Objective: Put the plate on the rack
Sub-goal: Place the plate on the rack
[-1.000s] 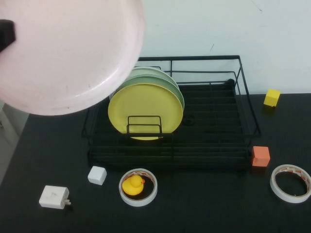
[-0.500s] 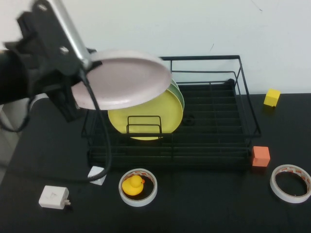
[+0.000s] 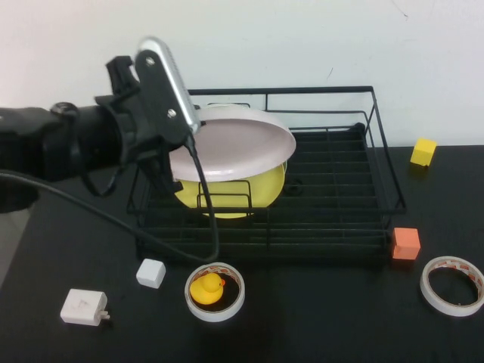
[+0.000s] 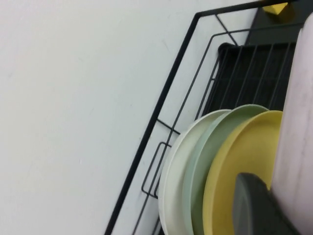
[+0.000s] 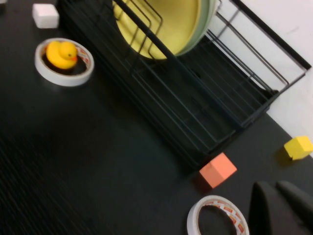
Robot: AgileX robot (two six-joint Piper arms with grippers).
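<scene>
My left gripper (image 3: 181, 144) is shut on the left edge of the pale pink plate (image 3: 238, 142). It holds the plate tilted nearly flat over the left half of the black wire rack (image 3: 333, 193), just in front of the yellow plate (image 3: 253, 189). In the left wrist view the pink plate (image 4: 299, 122) fills the edge beside one dark finger (image 4: 254, 205), with the yellow plate (image 4: 239, 166) and two pale green plates (image 4: 195, 166) standing behind in the rack (image 4: 166, 98). My right gripper (image 5: 281, 203) is shut and empty, above the table near a tape roll (image 5: 217, 218).
In front of the rack lie a white adapter (image 3: 83, 306), a white cube (image 3: 151, 273) and a tape roll holding a yellow duck (image 3: 214, 290). At the right are an orange cube (image 3: 406, 243), a tape roll (image 3: 452, 284) and a yellow cube (image 3: 423, 151).
My left arm has swung the pink plate down and rightward from close to the camera to just over the rack's left half, in front of the yellow plate.
</scene>
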